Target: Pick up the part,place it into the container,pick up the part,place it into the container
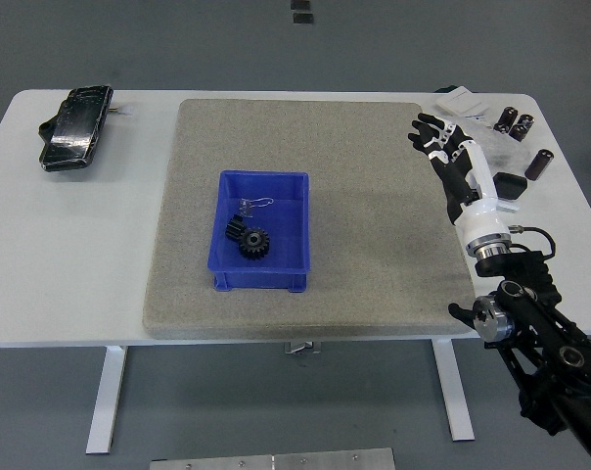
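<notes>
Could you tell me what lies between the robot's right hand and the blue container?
In the head view, only bare grey mat lies between the open right hand and the blue container; nothing stands there.

One high head camera, looking forward and down

It takes in the whole white table (100,255) from its near edge to the far floor, from fairly far back; the right arm enters at lower right.
</notes>
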